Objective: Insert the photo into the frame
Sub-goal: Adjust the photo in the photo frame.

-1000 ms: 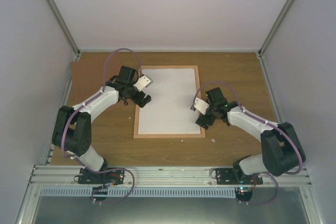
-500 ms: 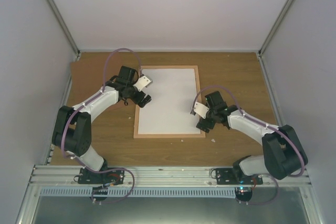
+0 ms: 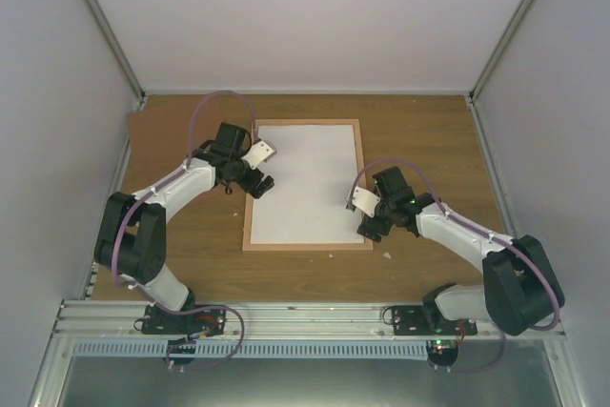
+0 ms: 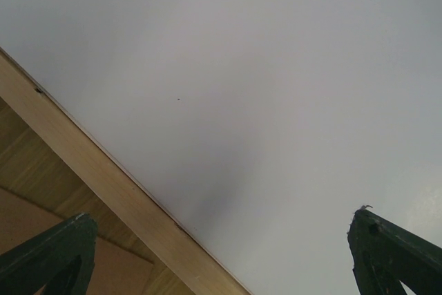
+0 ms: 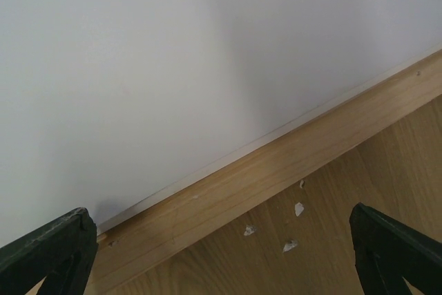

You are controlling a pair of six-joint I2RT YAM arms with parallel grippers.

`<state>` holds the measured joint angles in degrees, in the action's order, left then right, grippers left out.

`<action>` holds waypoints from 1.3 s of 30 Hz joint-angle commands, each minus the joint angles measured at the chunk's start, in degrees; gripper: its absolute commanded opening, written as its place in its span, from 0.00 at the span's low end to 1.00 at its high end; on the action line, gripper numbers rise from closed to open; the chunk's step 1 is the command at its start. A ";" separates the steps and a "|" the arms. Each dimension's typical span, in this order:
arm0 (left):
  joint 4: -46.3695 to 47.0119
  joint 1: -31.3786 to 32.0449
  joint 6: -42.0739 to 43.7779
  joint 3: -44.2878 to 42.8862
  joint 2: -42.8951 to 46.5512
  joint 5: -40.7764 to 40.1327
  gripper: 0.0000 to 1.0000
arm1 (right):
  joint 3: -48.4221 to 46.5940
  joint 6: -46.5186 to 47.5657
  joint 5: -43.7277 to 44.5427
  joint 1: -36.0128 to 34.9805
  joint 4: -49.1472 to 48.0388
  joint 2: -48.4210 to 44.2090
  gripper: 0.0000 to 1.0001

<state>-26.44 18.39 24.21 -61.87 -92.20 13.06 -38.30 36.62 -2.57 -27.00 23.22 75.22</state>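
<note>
The frame (image 3: 248, 221) lies flat mid-table, thin light wood rails around a plain white sheet (image 3: 310, 183). I take that sheet for the photo, with no printed side showing. My left gripper (image 3: 258, 181) hovers open over the left rail (image 4: 103, 170) and the sheet's edge (image 4: 262, 88), with nothing between its fingers. At the right rail (image 5: 276, 164), near the front corner, my right gripper (image 3: 368, 224) stands open and empty. In the right wrist view the sheet (image 5: 173, 67) sits just inside that rail.
A plain brown backing board (image 3: 143, 140) lies on the table at the far left, partly under the left arm. Small white scraps (image 5: 297, 208) dot the wood beside the right rail, and others (image 3: 388, 255) lie near the frame's front edge. Grey walls enclose three sides.
My right gripper has slid a little along the right rail toward the front corner. The left gripper has barely moved. Both stay open.
</note>
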 commanded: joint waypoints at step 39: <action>-10.09 -16.54 41.24 8.58 -1.56 8.92 0.95 | -29.24 -14.56 -36.79 8.89 9.19 4.37 1.00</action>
<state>-38.24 -1.43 59.64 -54.06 -90.89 22.06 -65.98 23.44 -33.74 -19.99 30.70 80.66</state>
